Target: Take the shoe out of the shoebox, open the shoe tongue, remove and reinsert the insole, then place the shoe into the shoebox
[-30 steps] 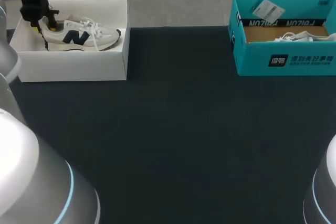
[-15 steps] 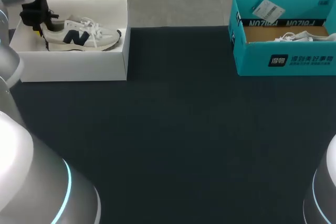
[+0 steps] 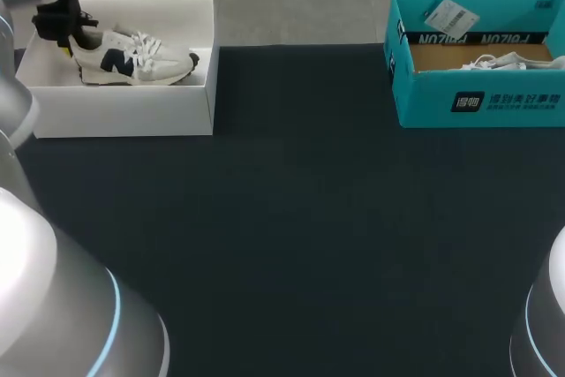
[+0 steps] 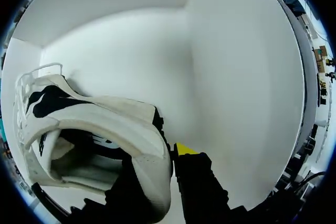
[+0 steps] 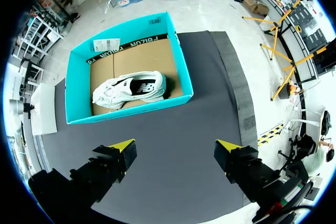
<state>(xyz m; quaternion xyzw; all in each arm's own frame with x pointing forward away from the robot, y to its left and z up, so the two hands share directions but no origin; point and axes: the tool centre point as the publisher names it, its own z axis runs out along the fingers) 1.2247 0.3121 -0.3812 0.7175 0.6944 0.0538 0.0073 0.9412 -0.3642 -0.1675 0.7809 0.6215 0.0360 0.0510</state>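
My left gripper [image 3: 60, 33] sits at the upper left of the head view, clamped on the heel collar of the white shoe [image 3: 132, 57]. The shoe is inside the white shoebox [image 3: 124, 114], toe pointing right. My right gripper [image 5: 175, 150] hangs with fingers wide apart, the teal box [image 5: 79, 115] ahead of it holding a second shoe [image 5: 131, 88]
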